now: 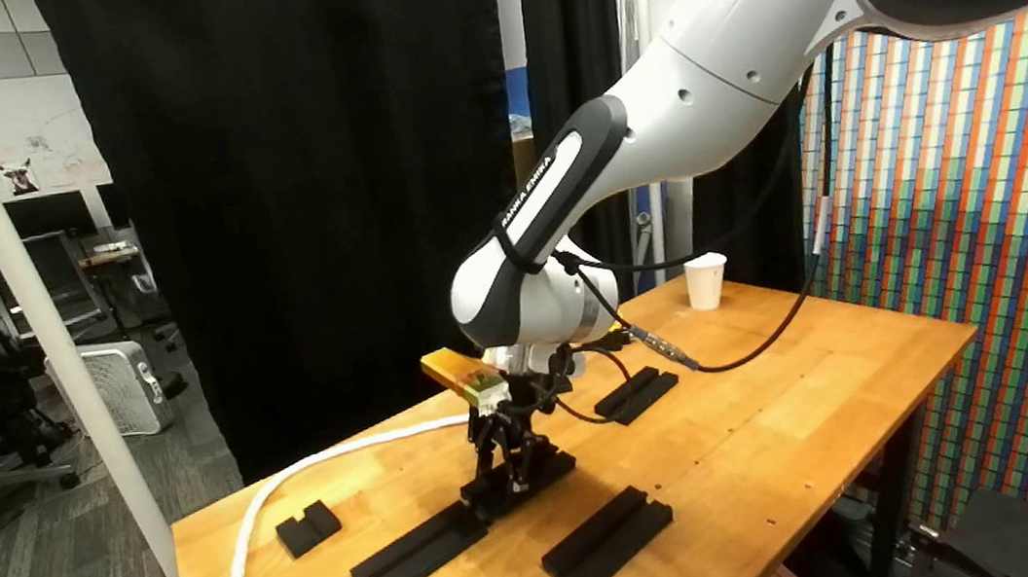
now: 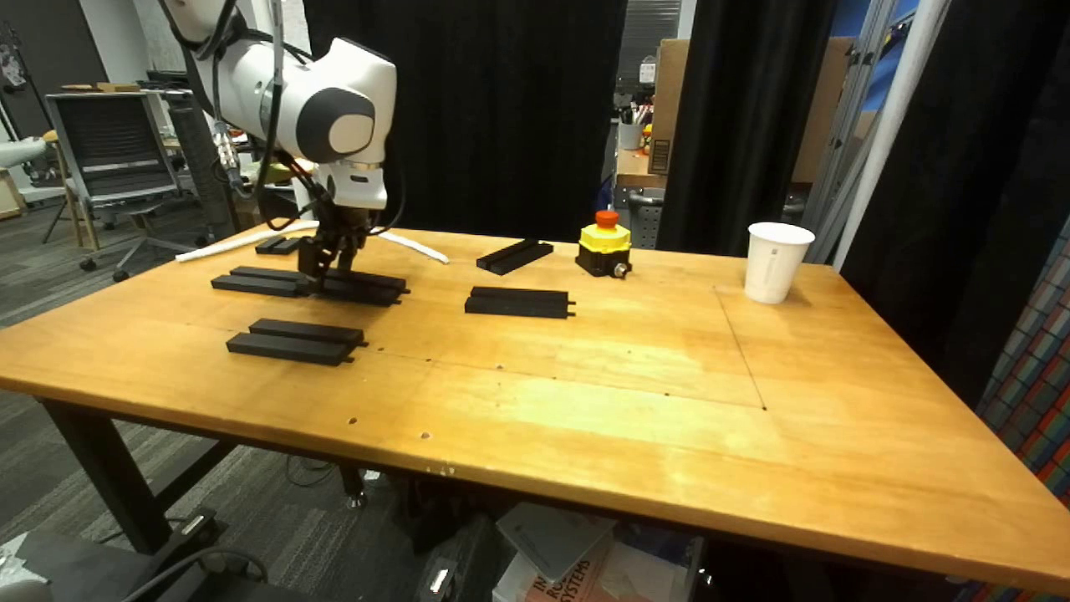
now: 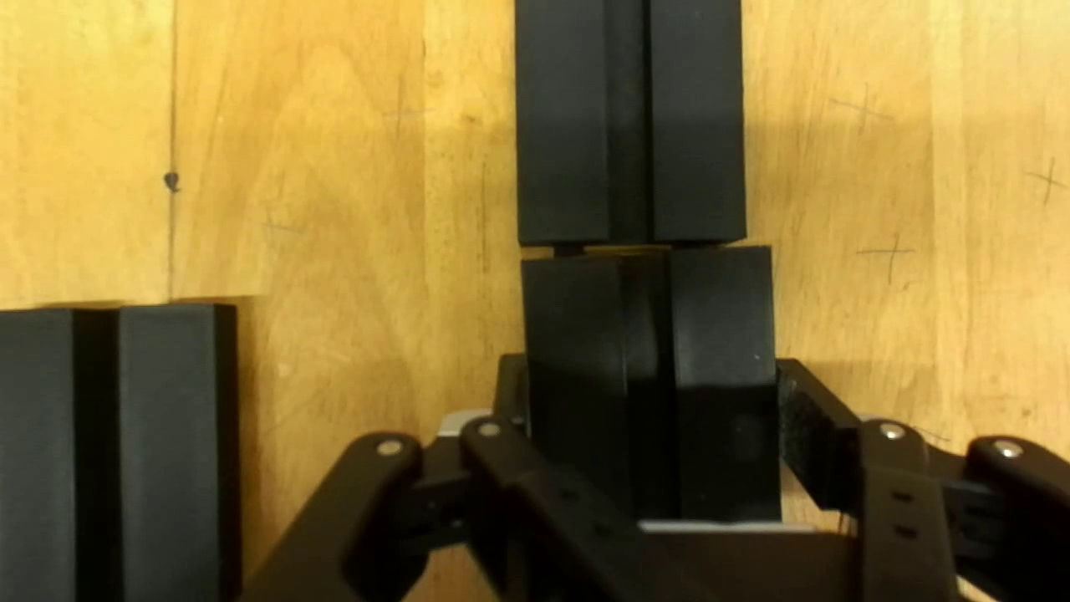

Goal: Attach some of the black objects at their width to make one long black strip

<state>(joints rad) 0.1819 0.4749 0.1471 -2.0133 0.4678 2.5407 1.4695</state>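
My gripper (image 3: 652,401) is shut across the width of a grooved black bar (image 3: 723,309), one finger (image 3: 815,426) against each side. Ahead of it, nearly in line, lies another black bar (image 3: 695,125). Wood shows in a thin gap between their ends, crossed by short dark pegs. The held bar looks slightly raised and a little offset to the right in the wrist view. In both exterior views the gripper (image 1: 508,480) stands over the held bar (image 2: 368,293), end to end with the other bar (image 2: 255,285). Dark finger links partly cover the held bar's near end.
Parallel to these lies a separate black bar (image 1: 617,550). Farther along the table are more black bars (image 2: 518,305), a yellow-and-black red-topped button (image 2: 604,242) and a white cup (image 2: 773,263). A short black block (image 1: 308,529) lies beside a white curved strip (image 1: 253,517).
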